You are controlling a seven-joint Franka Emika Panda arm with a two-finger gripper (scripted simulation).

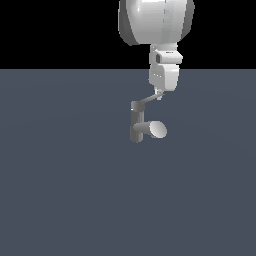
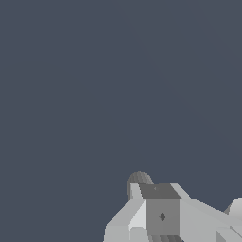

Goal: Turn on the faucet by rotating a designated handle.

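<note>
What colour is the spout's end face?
Pale grey-white, on the spout; clearest in the exterior view.

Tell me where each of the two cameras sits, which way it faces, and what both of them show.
Exterior view: off the arm, facing the small grey metallic faucet on the slate floor; the white arm descends, pincer at the thin light-grey handle.
Wrist view: on the wrist, looking down past the pincer body; the faucet top peeks out behind it.
Shared: faucet, pincer, floor.

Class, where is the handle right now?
In the exterior view, the handle slants from the faucet's top up toward that view's right, its tip at the claw.
</note>
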